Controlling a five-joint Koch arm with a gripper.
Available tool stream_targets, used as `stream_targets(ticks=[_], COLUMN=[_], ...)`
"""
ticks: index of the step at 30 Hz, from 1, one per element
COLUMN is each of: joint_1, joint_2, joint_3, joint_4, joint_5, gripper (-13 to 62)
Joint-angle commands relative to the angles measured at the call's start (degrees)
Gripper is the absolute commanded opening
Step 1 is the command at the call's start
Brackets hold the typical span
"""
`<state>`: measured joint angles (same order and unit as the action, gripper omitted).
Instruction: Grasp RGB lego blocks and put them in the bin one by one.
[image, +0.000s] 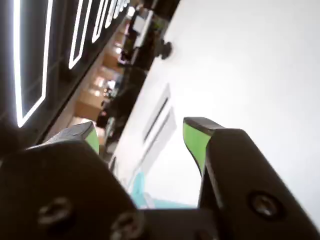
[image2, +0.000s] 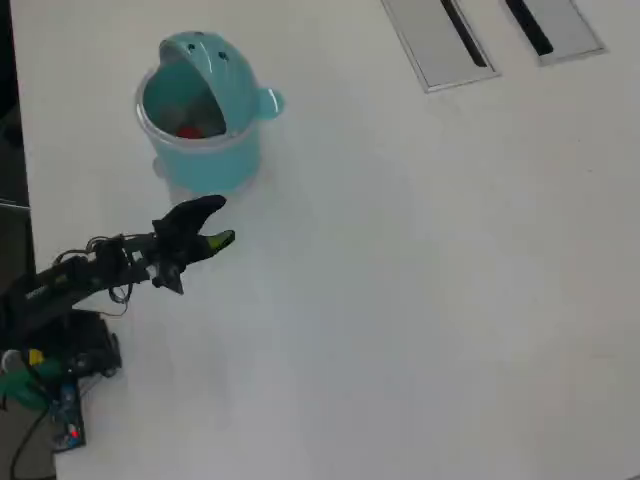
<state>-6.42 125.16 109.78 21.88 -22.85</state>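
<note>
The black end effector w/ green-tipped fingers (image2: 218, 238) is hanging just below the teal round plastic whale-shaped bin (image2: 205, 150) in the overhead view, near it but not touching, w/ its tips pointing right. In the wrist view the end effector (image: 145, 135) is showing both green pads (image: 194, 137) standing well apart w/ nothing between them, so the jaws are spread and carrying nothing. The bin is sitting upright on the white surface (image2: 420, 300) toward the upper left of the overhead view, its domed hood at the top, clear rim around the opening and a small side nub sticking out to the right. Inside the bin a small red plastic block (image2: 190, 128) is lying on the bottom; other contents are too blurred to tell apart. A sliver of teal is peeking in at the bottom edge of the wrist view, between the fingers. Two grey rectangular slotted panels (image2: 440, 40) are lying flush in the surface at the top right of the overhead view, well apart from the bin. The arm's base, w/ wires, is sitting at the lower left corner of the surface.
</note>
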Motion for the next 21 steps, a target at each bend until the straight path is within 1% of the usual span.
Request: stream_targets(ticks=[1,8,21], joint_1=[1.05,4.13,6.24], joint_2=[1.76,2.46,9.05], joint_3=[-1.32,2.11,17.14], joint_4=[-4.57,-4.57,-4.75], joint_5=[5.1,10.72,16.96], gripper=[29.4,29.4,29.4])
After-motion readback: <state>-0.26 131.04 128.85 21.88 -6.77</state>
